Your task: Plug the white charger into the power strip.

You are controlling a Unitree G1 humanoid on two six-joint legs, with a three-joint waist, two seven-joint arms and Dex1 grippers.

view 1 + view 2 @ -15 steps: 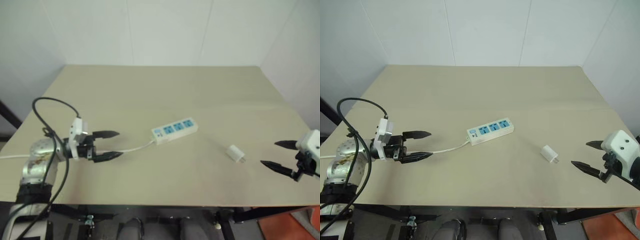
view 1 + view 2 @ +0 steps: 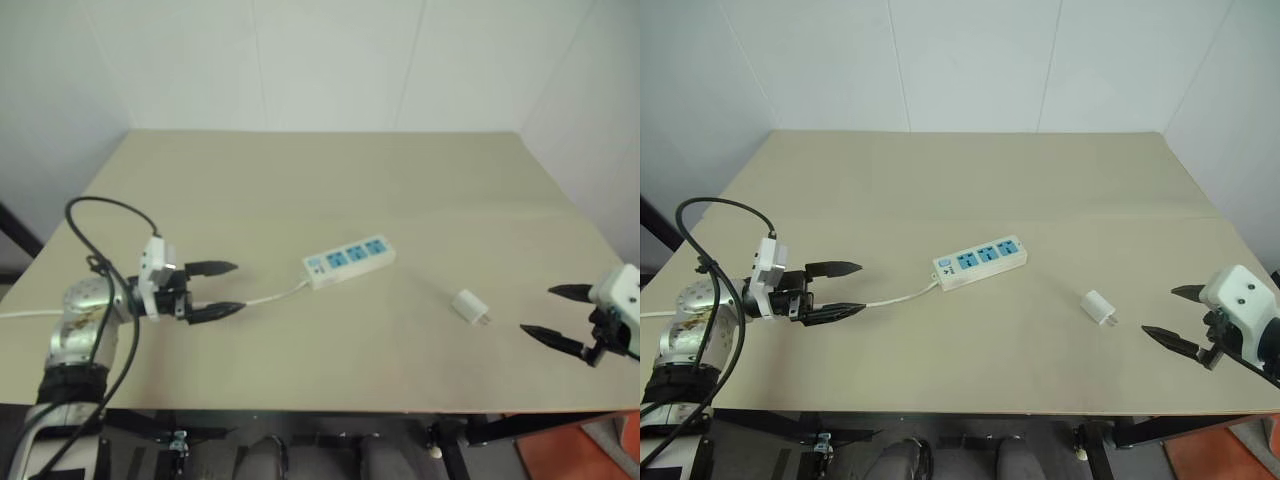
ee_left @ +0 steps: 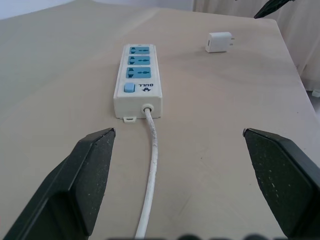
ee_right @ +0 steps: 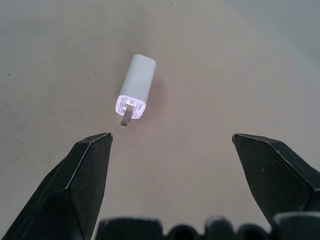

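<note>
The white charger (image 2: 1099,307) is lined up by the right gripper (image 2: 1166,315), fingers spread wide and empty, near the tabletop's right edge. The power strip (image 2: 980,261) is faced mid-tabletop by the open left gripper (image 2: 848,289). A grasp is needed next.

"BULL" brand mark on the power strip (image 3: 138,82), beside its blue switch (image 3: 129,89)
</note>
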